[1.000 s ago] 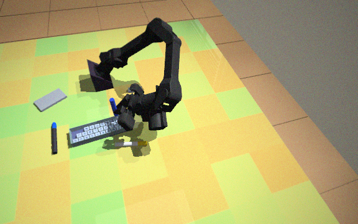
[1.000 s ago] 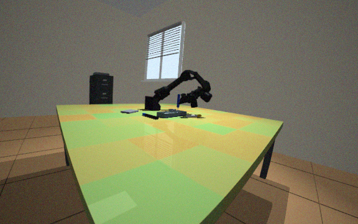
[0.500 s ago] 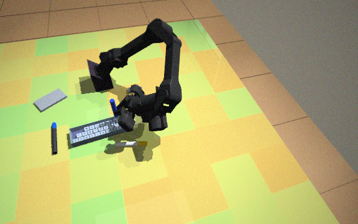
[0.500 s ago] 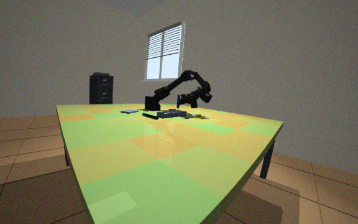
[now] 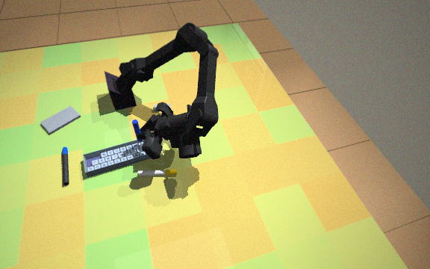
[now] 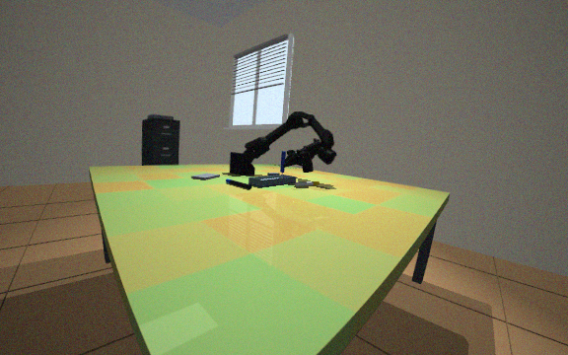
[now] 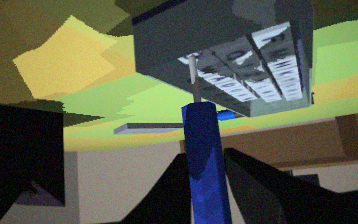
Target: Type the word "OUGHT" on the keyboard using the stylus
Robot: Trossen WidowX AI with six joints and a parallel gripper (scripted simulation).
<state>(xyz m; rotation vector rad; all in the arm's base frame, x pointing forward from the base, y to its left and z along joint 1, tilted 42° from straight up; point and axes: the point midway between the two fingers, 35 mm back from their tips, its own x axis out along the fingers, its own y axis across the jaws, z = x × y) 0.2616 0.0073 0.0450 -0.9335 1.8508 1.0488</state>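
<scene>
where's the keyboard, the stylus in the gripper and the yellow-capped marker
keyboard (image 5: 112, 161) (image 6: 271, 181) (image 7: 185, 37): top, exterior, wrist; keys, side, side
stylus (image 5: 136, 126) (image 6: 283, 162) (image 7: 205, 145): top, exterior, wrist; blue barrel
marker (image 5: 155, 173): top; white barrel
</scene>
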